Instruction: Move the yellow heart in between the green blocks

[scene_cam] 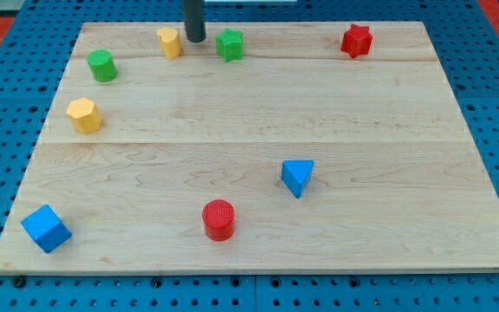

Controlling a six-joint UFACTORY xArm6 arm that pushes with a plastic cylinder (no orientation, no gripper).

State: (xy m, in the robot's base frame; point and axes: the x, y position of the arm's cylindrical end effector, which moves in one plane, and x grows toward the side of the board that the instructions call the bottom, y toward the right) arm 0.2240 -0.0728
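The yellow heart (170, 42) lies near the view's top left on the wooden board (258, 121). A green round block (102, 66) is to its lower left, and a green star-like block (230, 44) is to its right. The heart sits between them, nearer the green star-like block. My tip (196, 39) stands just right of the yellow heart, in the gap between it and the green star-like block, close to the heart's right side.
A yellow hexagonal block (84, 114) lies at the left. A red star-like block (356, 41) is at the top right. A blue triangle (297, 177), a red cylinder (219, 219) and a blue cube (45, 228) lie lower down.
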